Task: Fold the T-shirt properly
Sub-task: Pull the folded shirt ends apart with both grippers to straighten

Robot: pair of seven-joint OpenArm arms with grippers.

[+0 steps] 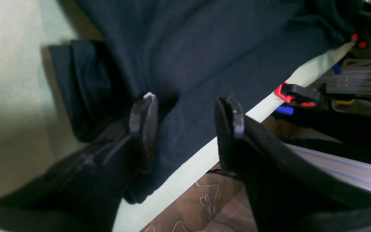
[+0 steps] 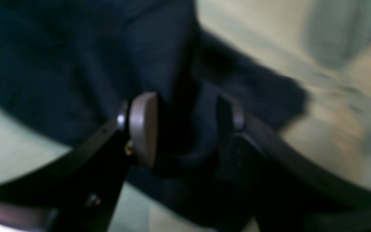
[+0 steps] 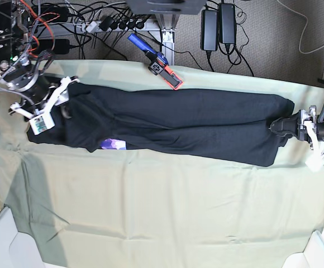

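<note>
Tools (image 1: 185,129) (image 2: 185,129) parted, each straddling bunched T-shirt (image 3: 173,120) cloth

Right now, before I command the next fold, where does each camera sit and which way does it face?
Left wrist: rides the left arm, looking along its open jaws at the T-shirt and the table cloth edge; both fingers show.
Right wrist: rides the right arm, blurred, looking at bunched shirt cloth between its fingers.
Base: overhead, looking down at the table; the right gripper is at image left, the left gripper at image right.
Shared: all three views show the black T-shirt on the pale green cloth.
</note>
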